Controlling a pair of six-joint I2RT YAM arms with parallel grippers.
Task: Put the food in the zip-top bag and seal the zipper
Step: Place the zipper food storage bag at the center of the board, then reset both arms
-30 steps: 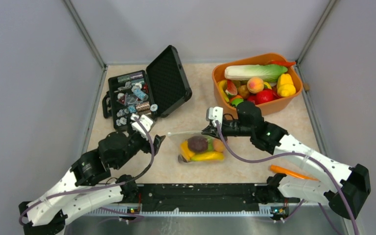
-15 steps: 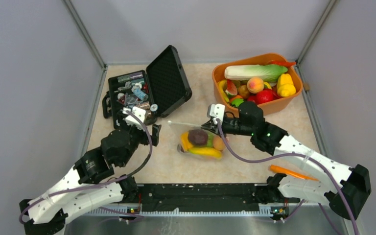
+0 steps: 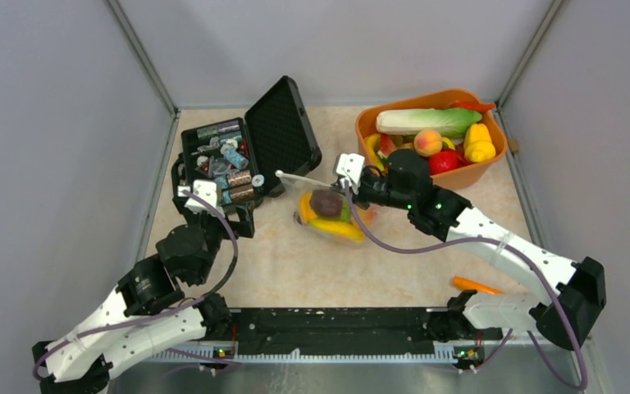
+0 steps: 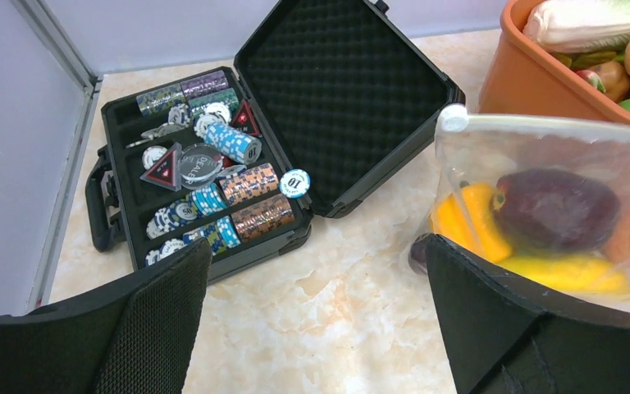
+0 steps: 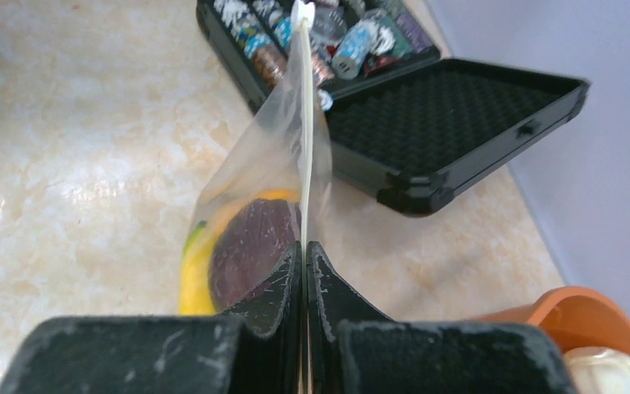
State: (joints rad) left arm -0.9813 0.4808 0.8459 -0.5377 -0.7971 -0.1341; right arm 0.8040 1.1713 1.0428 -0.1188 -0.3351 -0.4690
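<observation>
The zip-top bag [image 3: 328,215] hangs in the middle of the table, lifted by its top edge. It holds food: a purple piece [image 3: 325,201] and yellow pieces [image 3: 338,230]. My right gripper [image 3: 353,187] is shut on the zipper [image 3: 303,178] at its right end. In the right wrist view the pads [image 5: 283,275] pinch the white zipper strip [image 5: 303,123], with the bag [image 5: 254,176] and purple food [image 5: 250,246] hanging below. My left gripper [image 3: 239,218] is open and empty, left of the bag. In its wrist view [image 4: 320,328] the bag [image 4: 533,164] is at the right.
The open black case [image 3: 283,135] with chips stands at the back left, next to my left gripper. The orange tub [image 3: 467,178] full of more toy food stands at the back right. An orange carrot [image 3: 480,286] lies near the right arm's base.
My right gripper has lifted the bag by its zipper and carried it away from me and left. My left gripper has drawn back left toward the black case, away from the bag.
</observation>
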